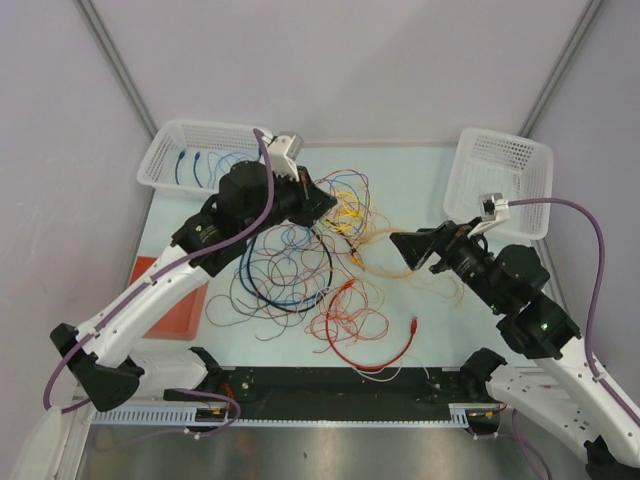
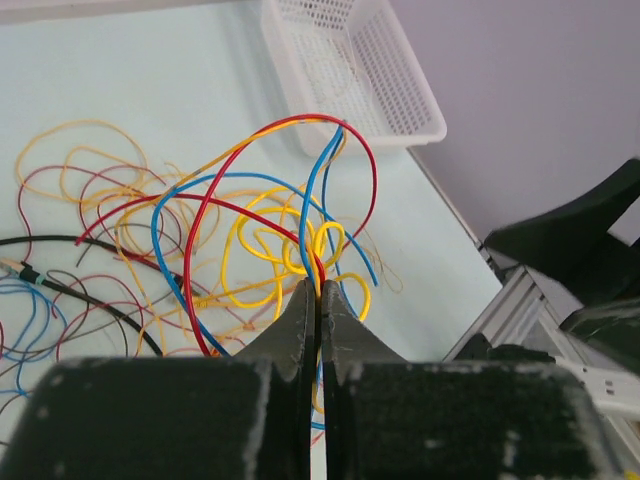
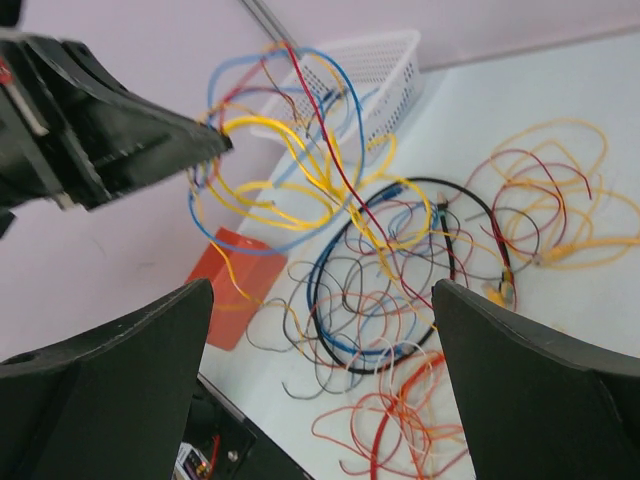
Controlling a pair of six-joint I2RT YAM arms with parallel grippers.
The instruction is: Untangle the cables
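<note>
Sadly, most cables lie mixed up on the surface. The left tool pinches a few; the right tool is spread wide.

No readable text, labels or numbers anywhere.

We read this as a robotics lab cell, not a home or shop. Plain pale partition panels joined by grey metal struts wall in a pale tabletop. A left arm and right arm are bolted to a black rail at its near edge, white mesh baskets stand at both far corners, and thin coloured cables lie spread between.
</note>
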